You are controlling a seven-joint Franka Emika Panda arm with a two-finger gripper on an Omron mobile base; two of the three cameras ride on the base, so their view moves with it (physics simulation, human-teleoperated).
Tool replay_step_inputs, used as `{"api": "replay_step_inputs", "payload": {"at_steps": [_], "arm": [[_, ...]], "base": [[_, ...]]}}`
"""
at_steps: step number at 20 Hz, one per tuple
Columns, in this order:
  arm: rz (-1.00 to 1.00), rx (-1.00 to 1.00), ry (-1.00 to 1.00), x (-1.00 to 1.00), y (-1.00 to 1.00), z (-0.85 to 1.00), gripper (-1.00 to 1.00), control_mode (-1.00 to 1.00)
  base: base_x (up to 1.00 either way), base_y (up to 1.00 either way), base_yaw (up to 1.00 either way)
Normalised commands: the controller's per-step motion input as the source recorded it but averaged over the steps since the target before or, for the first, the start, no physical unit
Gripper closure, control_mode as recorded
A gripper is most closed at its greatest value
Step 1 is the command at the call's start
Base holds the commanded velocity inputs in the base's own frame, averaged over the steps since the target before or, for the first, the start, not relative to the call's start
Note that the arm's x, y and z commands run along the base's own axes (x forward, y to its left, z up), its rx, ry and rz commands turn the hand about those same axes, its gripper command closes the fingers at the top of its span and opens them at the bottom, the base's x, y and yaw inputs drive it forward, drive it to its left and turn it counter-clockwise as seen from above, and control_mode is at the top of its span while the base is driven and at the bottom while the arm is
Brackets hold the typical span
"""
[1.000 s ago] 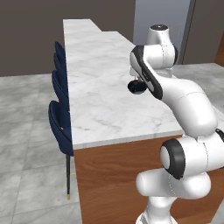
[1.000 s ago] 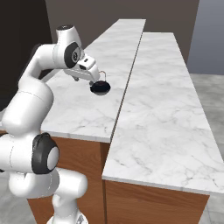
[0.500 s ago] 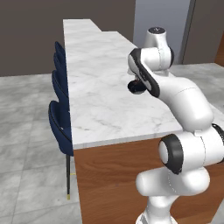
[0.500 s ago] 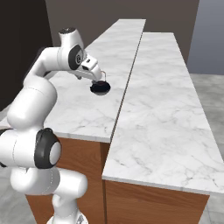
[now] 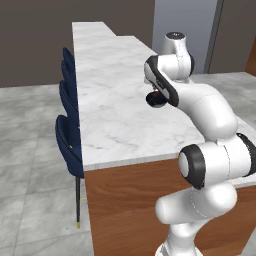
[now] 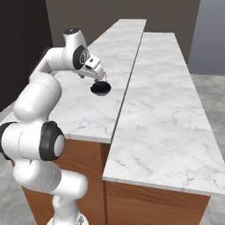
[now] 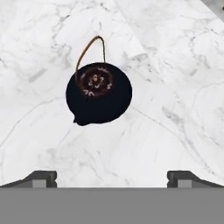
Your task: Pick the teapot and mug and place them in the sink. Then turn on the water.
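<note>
Two-level white marble counter [image 6: 154,110], navy chairs [image 5: 67,140] alongside

I see the bench [image 5: 115,120] topped in white marble with fine grey veining, smooth and softly polished, over warm brown wood panels with a satin grain. The teapot [image 7: 99,93] looks matt black from above, its lid patterned in dull reddish-brown, with a thin brownish wire-like handle arching beside it. The chairs [image 5: 67,137] appear dark navy, a smooth, plastic-like shell. The floor [image 5: 30,165] reads as grey stone tile, lightly mottled.
</note>
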Motion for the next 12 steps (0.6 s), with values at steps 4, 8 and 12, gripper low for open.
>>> {"api": "replay_step_inputs", "payload": {"at_steps": [4,8,12], "arm": [[0.0,0.0,0.0,0.37,0.0,0.0,-1.0,-1.0],[0.0,0.0,0.0,0.35,0.0,0.0,-1.0,-1.0],[0.0,0.0,0.0,0.31,0.0,0.0,-1.0,-1.0]], "base": [[0.0,0.0,0.0],[0.0,0.0,0.0],[0.0,0.0,0.0]]}}
